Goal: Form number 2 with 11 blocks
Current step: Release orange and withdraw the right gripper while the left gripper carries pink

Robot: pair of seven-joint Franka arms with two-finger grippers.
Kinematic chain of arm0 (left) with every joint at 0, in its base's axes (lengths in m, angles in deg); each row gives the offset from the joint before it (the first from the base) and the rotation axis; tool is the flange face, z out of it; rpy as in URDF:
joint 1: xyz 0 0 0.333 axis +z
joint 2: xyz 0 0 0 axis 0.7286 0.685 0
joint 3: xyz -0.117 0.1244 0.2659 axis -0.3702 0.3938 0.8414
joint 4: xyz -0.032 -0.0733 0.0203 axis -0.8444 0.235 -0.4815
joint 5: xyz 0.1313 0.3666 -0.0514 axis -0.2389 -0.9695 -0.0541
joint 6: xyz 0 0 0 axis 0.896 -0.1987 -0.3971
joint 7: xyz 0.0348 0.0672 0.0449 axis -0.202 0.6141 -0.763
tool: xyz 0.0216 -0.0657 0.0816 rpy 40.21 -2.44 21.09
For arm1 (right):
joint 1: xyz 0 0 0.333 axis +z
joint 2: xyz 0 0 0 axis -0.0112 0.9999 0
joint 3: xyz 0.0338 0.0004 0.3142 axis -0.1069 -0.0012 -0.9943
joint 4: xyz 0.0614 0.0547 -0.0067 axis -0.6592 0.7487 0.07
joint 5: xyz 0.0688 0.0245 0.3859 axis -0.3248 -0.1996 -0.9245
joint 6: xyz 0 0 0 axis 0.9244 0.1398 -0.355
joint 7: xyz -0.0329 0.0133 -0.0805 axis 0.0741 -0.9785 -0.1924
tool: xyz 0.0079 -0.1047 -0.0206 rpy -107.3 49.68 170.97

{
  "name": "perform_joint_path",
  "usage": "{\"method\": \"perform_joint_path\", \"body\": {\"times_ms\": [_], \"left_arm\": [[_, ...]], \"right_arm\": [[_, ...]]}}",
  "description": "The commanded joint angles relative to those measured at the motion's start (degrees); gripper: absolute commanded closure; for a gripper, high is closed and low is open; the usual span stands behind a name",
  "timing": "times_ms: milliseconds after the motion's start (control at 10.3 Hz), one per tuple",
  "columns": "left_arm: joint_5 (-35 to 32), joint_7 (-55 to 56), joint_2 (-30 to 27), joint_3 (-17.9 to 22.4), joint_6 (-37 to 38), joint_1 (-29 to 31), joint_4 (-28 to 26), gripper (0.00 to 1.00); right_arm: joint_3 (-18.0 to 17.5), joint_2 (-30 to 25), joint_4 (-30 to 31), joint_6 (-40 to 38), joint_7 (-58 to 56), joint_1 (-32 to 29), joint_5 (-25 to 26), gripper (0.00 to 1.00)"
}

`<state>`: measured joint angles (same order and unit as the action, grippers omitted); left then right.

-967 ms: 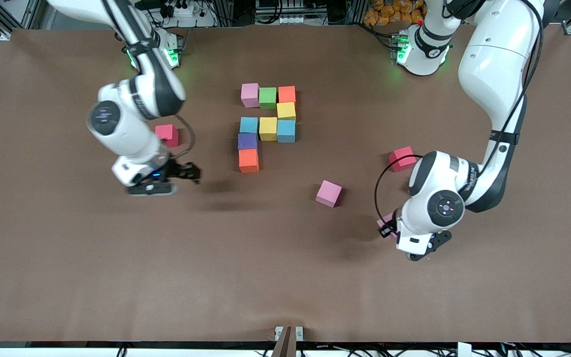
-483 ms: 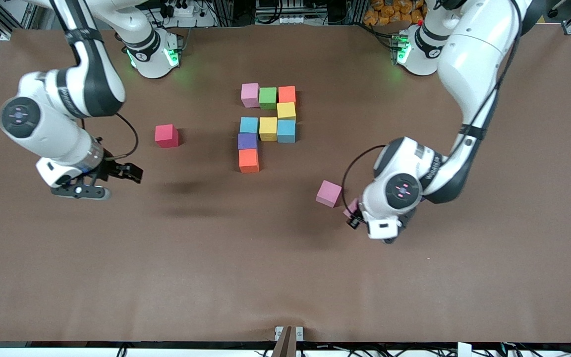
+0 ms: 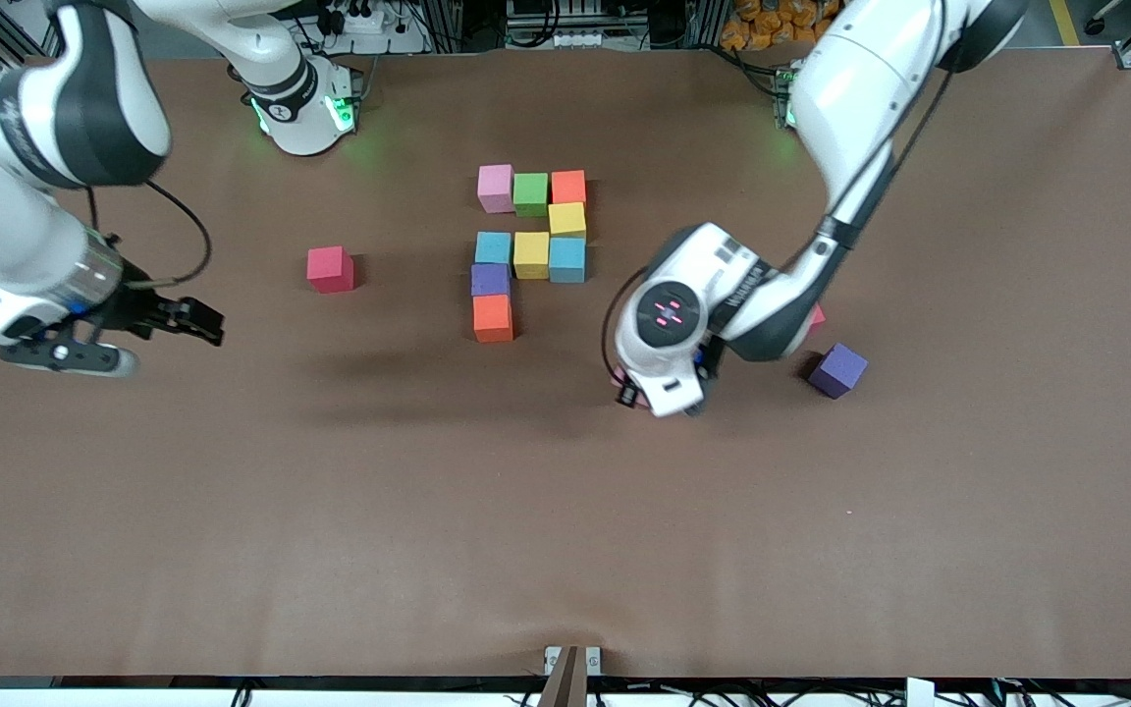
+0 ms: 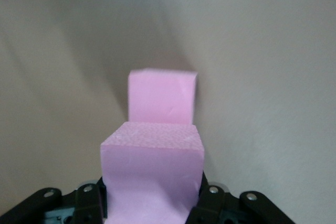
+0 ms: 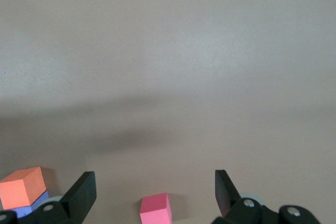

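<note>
While the front cam hides the left claw under its own wrist, the left wrist cam gives item 1: claw clamped on a pink cube, held over the surface close to a second pink cube that lies flat. I can't make out either pink cube properly from the front.

Item 2, front cam only: number 2, partly built at mid-surface, 9 cubes touching. Row nearest the arm bases: pink, green, orange. Then yellow, lt blue, yellow, lt blue, purple, and orange nearest the cam.

Item 3: right claw, fingers spread wide, nothing in them, up over the right arm's end. Its wrist cam catches a red cube plus an orange-on-purple corner of the digit.

Item 4: loose purple cube toward the left arm's end, well apart from the digit; a red cube near it, mostly hidden by the arm.
</note>
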<state>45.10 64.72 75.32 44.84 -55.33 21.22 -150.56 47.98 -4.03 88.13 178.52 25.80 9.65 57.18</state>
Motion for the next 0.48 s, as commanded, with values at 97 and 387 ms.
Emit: {"method": "perform_joint_path", "body": {"times_ms": [97, 387], "left_arm": [[0.8, 11.9, -0.3, 0.6, -3.1, -5.7, -0.9, 1.0], [0.3, 22.0, 1.6, 1.0, -5.6, -10.2, -0.8, 1.0]], "right_arm": [[-2.9, -3.3, -0.7, -1.4, -2.8, -6.6, 1.1, 0.0], [-2.8, -0.7, -8.1, -4.0, -3.2, -7.7, 1.3, 0.0]]}}
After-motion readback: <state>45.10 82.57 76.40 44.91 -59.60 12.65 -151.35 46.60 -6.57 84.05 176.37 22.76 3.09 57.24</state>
